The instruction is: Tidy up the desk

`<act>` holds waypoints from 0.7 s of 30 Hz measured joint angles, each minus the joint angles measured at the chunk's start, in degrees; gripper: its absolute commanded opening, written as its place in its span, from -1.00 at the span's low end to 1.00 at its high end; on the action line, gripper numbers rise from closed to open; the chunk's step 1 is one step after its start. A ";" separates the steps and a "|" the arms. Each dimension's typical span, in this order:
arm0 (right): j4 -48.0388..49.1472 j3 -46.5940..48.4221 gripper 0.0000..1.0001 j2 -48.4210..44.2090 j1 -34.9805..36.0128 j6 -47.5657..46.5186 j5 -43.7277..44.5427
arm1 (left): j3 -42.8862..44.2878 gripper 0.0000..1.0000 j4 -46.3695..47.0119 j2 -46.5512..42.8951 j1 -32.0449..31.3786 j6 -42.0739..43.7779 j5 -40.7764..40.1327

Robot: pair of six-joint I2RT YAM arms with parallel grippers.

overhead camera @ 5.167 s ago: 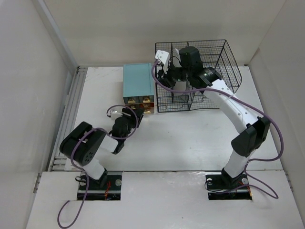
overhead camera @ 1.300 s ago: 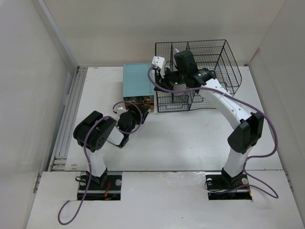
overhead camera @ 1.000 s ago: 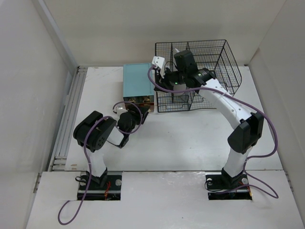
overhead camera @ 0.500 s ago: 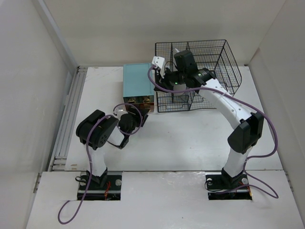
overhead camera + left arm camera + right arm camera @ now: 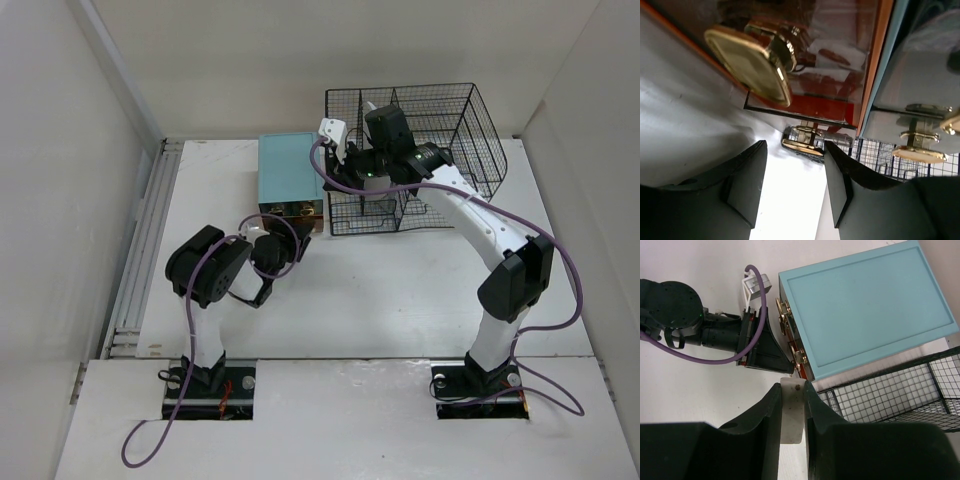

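Beneath both arms the large flat white desk (image 5: 400, 290) is spread, with a metal rail (image 5: 140, 250) along its left edge. It is judged rigid, heavy and fixed, so nothing of it is to be lifted, and its smooth top is likely slippery under light items. At its far side a teal rectangular drawer box (image 5: 290, 170) is set just beside a black wire-mesh rack (image 5: 470, 130). The left gripper (image 5: 794, 150) is positioned at the box's front, its jaws parted and empty, with 1 small gold metal handle (image 5: 801, 145) seen just beyond the gap between them. Hold is best taken on that handle, which looks hard, polished and narrow, so a square, centred pinch is called for; the box may slide on the desk if a drawer is pulled sharply. The right gripper (image 5: 792, 388) is closed on a thin white flat piece (image 5: 792, 417), held over the place where box and rack stand side by side; the piece is judged light and stiff
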 measured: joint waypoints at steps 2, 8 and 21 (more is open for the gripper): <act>0.00 0.00 -1.00 0.00 -0.02 -0.17 0.00 | 0.55 -0.14 0.20 0.48 0.00 0.17 -0.11; -0.02 0.00 -1.00 0.00 0.00 -0.37 -0.22 | 0.85 -0.33 1.25 0.90 0.00 0.17 -0.20; -0.02 0.00 -1.00 0.22 0.00 -0.39 -0.59 | -0.24 -0.66 2.78 0.87 -0.02 -0.17 -0.37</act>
